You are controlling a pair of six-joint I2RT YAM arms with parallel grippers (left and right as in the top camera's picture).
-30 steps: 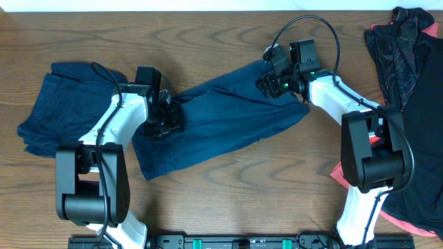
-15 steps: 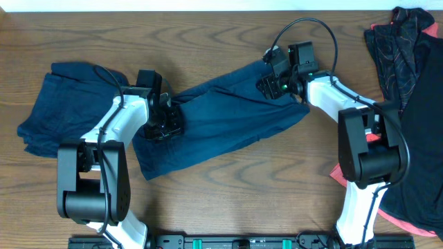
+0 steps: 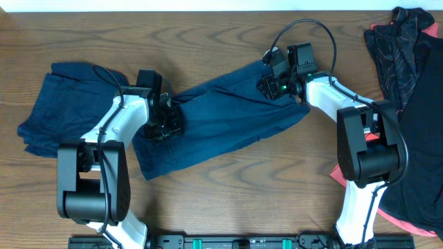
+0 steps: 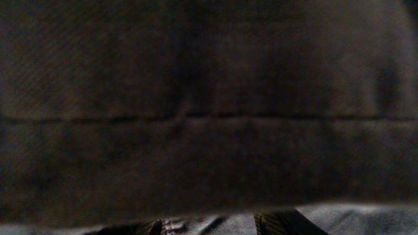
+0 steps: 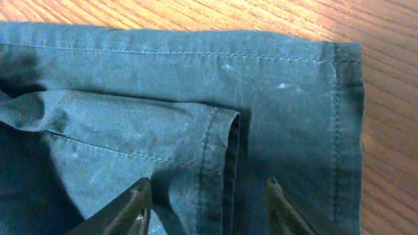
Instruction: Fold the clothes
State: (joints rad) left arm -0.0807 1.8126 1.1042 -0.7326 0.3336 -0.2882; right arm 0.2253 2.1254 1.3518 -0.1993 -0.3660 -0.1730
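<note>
A dark navy garment [image 3: 221,121] of the clothes lies spread slantwise across the middle of the table. My right gripper [image 3: 272,86] is low over its far right corner. In the right wrist view that gripper [image 5: 206,186] is open, its fingertips either side of a stitched hem flap [image 5: 225,150]. My left gripper [image 3: 166,123] sits at the garment's left end. In the left wrist view, dark cloth [image 4: 209,98] fills almost the whole picture. The left gripper [image 4: 208,226] barely shows at the bottom edge, its tips apart over grey cloth; a grip cannot be judged.
A second navy garment [image 3: 59,104] lies bunched at the far left. Black clothes with red trim [image 3: 415,104] are heaped along the right edge, beside the right arm's base [image 3: 370,166]. Bare wooden table [image 3: 228,200] shows in front.
The right arm has sunk slightly over the garment's corner. The left arm has barely shifted. The garments lie as before.
</note>
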